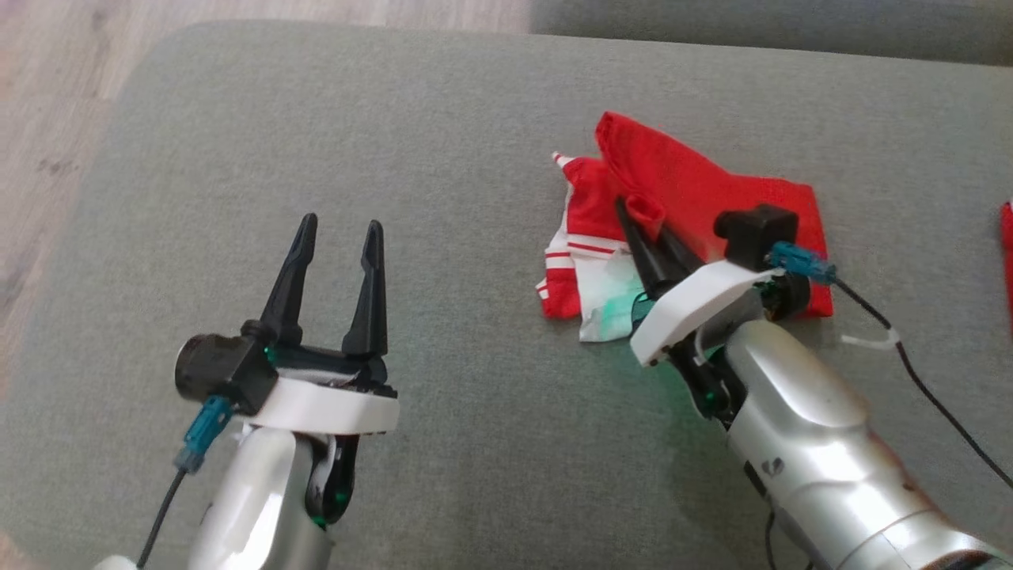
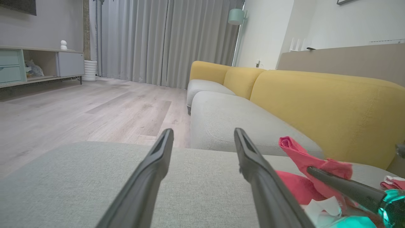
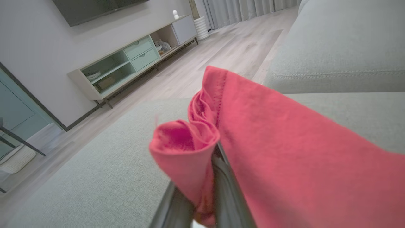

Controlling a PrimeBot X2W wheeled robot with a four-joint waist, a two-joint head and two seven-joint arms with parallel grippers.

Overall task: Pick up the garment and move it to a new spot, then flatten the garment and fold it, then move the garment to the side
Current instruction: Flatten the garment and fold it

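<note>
Head view puts the red garment (image 1: 696,186) on the right half of a grey cushion (image 1: 396,119). It is crumpled, with a red-and-white striped edge and a pale inner side turned out toward the robot's left. Most of the cloth lies on the cushion, while one red fold is lifted off it. The right pincer (image 1: 637,222) has that fold: its two dark fingers are pressed together with the cloth pinched between them near the tips. From the right wrist view, the red fabric is rolled over the finger ends and drapes away to that view's right. The left pincer (image 1: 340,226) hovers over bare cushion on the robot's left, well apart from the garment, with its fingers spread wide and nothing between them. The left wrist view gives the same wide gap, with grey cushion beyond it. A black cable (image 1: 934,396) trails from the right wrist across the cushion. At the right edge of the head view sits a sliver of another red thing (image 1: 1007,261), too cut off to identify. Beyond the cushion lie a pale wooden floor (image 1: 47,95), a sofa with grey seats and a yellow back (image 2: 332,107), grey curtains (image 2: 142,38) and a low cabinet (image 3: 126,63) against a wall.
</note>
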